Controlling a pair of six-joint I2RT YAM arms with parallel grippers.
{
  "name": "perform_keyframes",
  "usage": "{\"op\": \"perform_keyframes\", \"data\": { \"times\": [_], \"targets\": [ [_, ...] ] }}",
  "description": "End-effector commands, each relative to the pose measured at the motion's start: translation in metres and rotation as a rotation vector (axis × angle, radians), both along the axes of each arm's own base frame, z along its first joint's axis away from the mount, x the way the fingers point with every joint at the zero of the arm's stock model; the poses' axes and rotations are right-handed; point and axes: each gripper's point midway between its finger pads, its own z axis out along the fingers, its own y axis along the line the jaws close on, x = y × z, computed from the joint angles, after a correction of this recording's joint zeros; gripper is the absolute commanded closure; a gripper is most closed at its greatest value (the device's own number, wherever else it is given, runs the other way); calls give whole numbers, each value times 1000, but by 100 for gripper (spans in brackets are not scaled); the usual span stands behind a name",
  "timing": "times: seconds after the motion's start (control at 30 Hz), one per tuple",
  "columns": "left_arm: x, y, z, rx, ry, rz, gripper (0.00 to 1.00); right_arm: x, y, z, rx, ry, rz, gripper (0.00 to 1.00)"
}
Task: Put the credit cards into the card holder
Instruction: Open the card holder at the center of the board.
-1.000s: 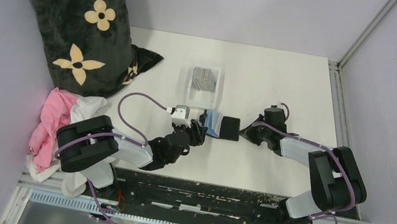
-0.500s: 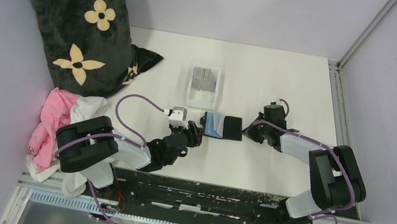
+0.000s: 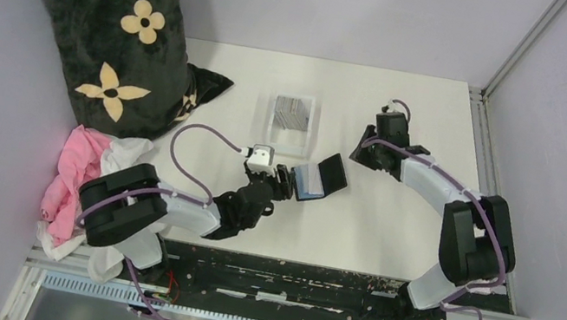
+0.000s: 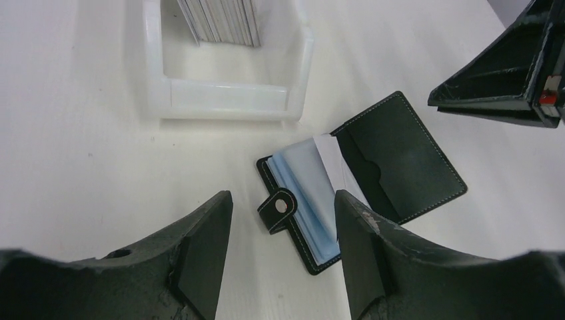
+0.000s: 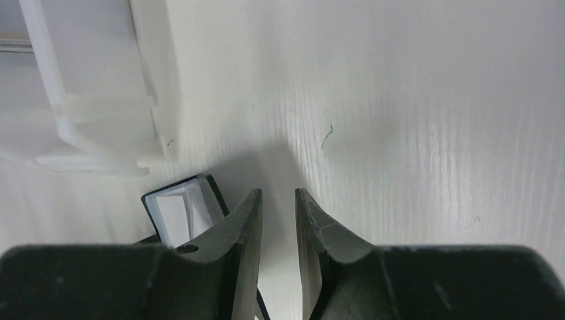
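Top external view: the card holder point(image 3: 319, 179) lies open just ahead of my left claw point(image 3: 283, 185), its long axis running diagonally to the upper right. The credit cards point(image 3: 292, 112) stand in the tray point(image 3: 271, 123) above it.

Left wrist view: my left claw is spread wide and empty.

Right wrist view: my right claw point(image 5: 278, 195) is almost closed and empty, with the holder's corner at lower left.
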Motion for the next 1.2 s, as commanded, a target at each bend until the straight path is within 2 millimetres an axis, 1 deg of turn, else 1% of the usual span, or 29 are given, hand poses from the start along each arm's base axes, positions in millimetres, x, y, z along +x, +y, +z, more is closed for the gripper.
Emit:
{"op": "perform_keyframes", "data": {
  "times": [0.0, 0.07, 0.17, 0.23, 0.3, 0.37, 0.43, 0.5, 0.53, 0.57, 0.6, 0.7, 0.77, 0.87, 0.93, 1.17],
  "targets": [
    [20, -3, -3, 70, -25, 11, 35, 19, -5, 5, -87, -7, 36, 69],
    [25, -7, -7, 67, -25, -8, 35, 24, -7, 11, -103, -18, 31, 69],
    [34, -10, -13, 66, -5, -37, 35, 19, -10, 32, -105, -74, 20, 68],
    [44, -5, -16, 61, 5, -24, 35, 6, -14, 47, -136, -109, 15, 67],
    [51, -1, -16, 53, 7, -16, 35, -11, -13, 55, -161, -132, 17, 67],
    [56, -3, -17, 54, 4, -37, 36, -30, -7, 57, -164, -145, 25, 67],
    [58, -6, -19, 62, 7, -50, 36, -49, -1, 53, -173, -145, 36, 68],
    [60, -10, -20, 65, 1, -61, 37, -69, 10, 48, -177, -148, 61, 72],
    [61, -12, -22, 69, 1, -71, 38, -75, 11, 47, -171, -150, 60, 75],
    [61, -14, -24, 73, 3, -81, 38, -86, 17, 42, -166, -143, 77, 81],
    [62, -18, -25, 75, 4, -95, 38, -92, 21, 37, -160, -136, 89, 86],
    [64, -24, -31, 86, 12, -115, 39, -106, 33, 22, -157, -113, 114, 98],
    [66, -27, -34, 94, 12, -120, 39, -112, 42, 11, -159, -99, 130, 99],
    [69, -30, -34, 94, -4, -128, 39, -114, 49, -2, -174, -80, 140, 99],
    [71, -32, -36, 94, -7, -141, 39, -111, 52, -9, -183, -70, 137, 99],
    [66, -48, -48, 87, 18, -230, 40, -90, 60, -23, -239, -57, 131, 99]
  ]
}}
